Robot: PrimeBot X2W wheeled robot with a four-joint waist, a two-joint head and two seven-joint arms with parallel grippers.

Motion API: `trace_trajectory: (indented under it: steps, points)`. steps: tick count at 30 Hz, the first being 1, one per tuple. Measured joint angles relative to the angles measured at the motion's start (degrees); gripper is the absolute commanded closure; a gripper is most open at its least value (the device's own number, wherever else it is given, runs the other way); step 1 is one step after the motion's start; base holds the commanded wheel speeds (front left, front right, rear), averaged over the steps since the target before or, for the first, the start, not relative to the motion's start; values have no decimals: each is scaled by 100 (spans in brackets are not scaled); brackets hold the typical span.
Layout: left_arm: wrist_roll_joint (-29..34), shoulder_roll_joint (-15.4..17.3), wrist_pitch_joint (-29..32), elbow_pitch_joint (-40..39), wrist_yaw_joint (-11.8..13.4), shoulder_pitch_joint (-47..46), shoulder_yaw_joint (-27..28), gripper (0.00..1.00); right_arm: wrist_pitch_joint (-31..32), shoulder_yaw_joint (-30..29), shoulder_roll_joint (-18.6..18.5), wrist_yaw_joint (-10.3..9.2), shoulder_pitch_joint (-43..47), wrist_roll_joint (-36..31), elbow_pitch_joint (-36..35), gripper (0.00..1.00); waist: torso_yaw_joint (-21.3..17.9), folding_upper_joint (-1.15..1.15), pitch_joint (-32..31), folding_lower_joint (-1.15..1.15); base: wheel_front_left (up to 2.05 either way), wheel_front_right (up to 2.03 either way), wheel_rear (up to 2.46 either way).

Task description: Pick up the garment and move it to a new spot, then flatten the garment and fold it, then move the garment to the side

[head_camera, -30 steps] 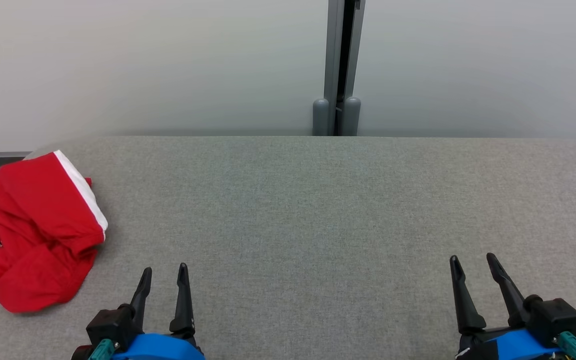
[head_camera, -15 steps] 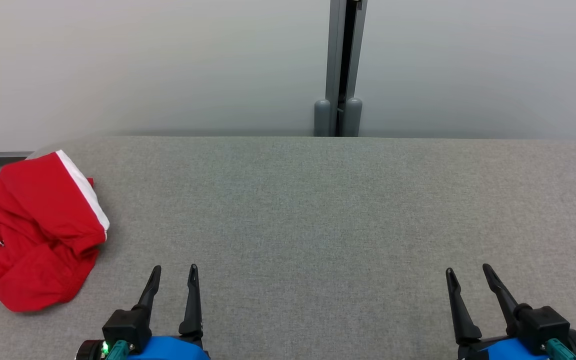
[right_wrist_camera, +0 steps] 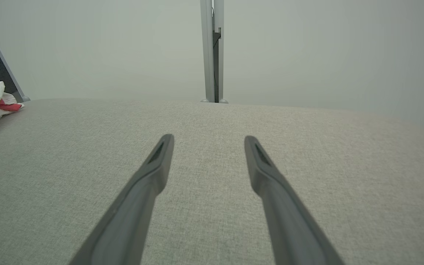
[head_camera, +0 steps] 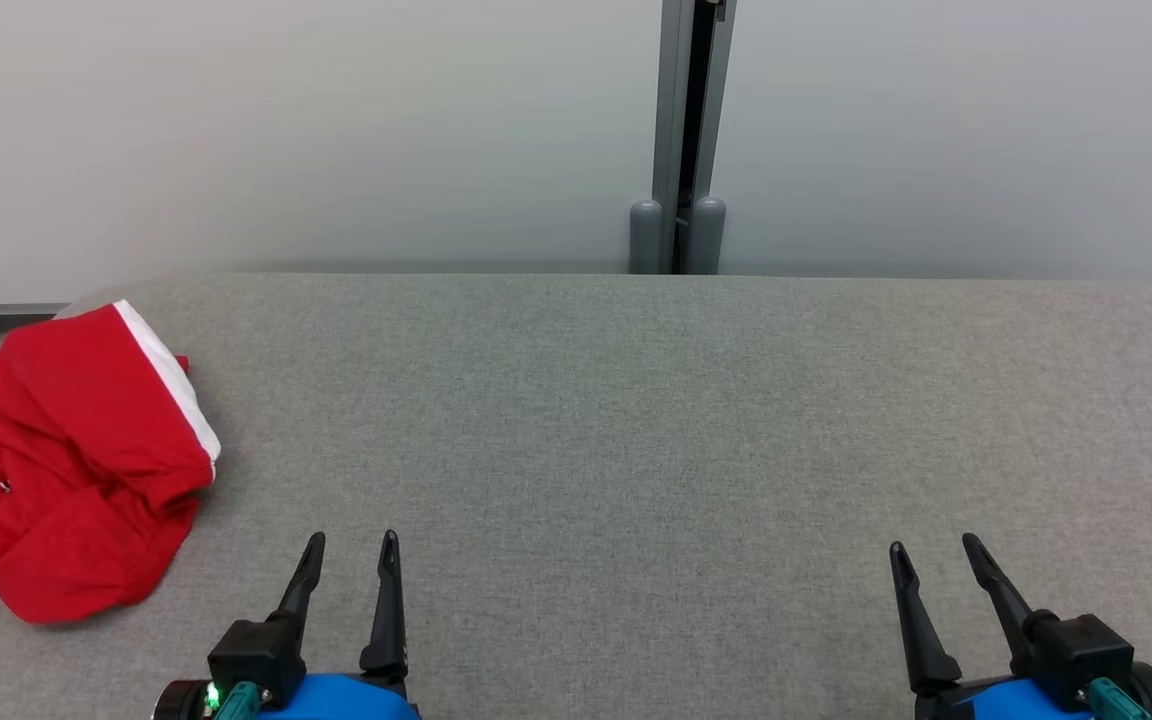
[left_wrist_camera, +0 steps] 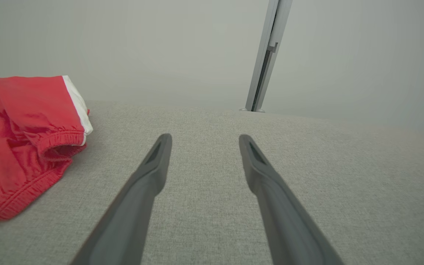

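Right, head view first: the red garment (head_camera: 76, 470) lies crumpled at the edge of the tabletop (head_camera: 636, 420), far to the left of the grey post (head_camera: 678, 235) that stands behind the back edge. My left end effector (head_camera: 353, 540) sits nearer me than the post and somewhat to its left, fingers apart and empty. The right end effector (head_camera: 933, 545) is off to the post's right, likewise spread and holding nothing.

Left wrist view: the garment is heaped well left of the post, with a gathered elastic hem (left_wrist_camera: 63, 138) and a white band (left_wrist_camera: 76, 101) turned toward the open fingers (neither finger touches cloth). It looks like thin, light fabric, soft and probably a bit slick, so I expect it to sag and trail when lifted. I'd pinch at the elastic hem, where the layers bunch into a thicker ridge, rather than at a single flat layer that could slip out.

Right wrist view: a sliver of red and white sits far left of the post, well apart from this end effector, whose fingers stand wide over bare tabletop.
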Motion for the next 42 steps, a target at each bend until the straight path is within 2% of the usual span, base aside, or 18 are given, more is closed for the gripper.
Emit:
trace_trajectory:
  steps: [11, 16, 25, 26, 34, 42]
  points:
    - [-53, 34, 11, 21, 18, -7, -66, 0, 0, -18, 0, -1, -19, 1, -10, 0, 31, 0, -1, 0, 0, 0, 0]
    - [-71, 52, 27, 34, 27, -25, -116, 0, -1, -67, -2, -1, -12, 0, -29, 0, 159, 0, -7, 0, 0, 0, 0]
    - [-73, 114, 48, 2, 80, -87, -144, 0, -3, -73, -3, -1, 3, 18, -59, 0, 687, 0, -12, 0, 0, 0, 0]
    - [-77, 129, 54, -9, 94, -93, -149, 0, -4, -60, -3, -1, 2, 38, -63, 0, 855, 0, -12, 0, 0, 0, 0]
    - [-94, 177, 71, -71, 127, -92, -156, 0, -4, 46, -2, 0, -16, 58, -65, 0, 1449, 0, 11, 0, 0, 0, 0]
    - [-116, 212, 79, -116, 144, -85, -197, 0, -4, 113, -2, 0, -18, 86, -47, 0, 1750, 0, 37, 0, 0, 0, 0]
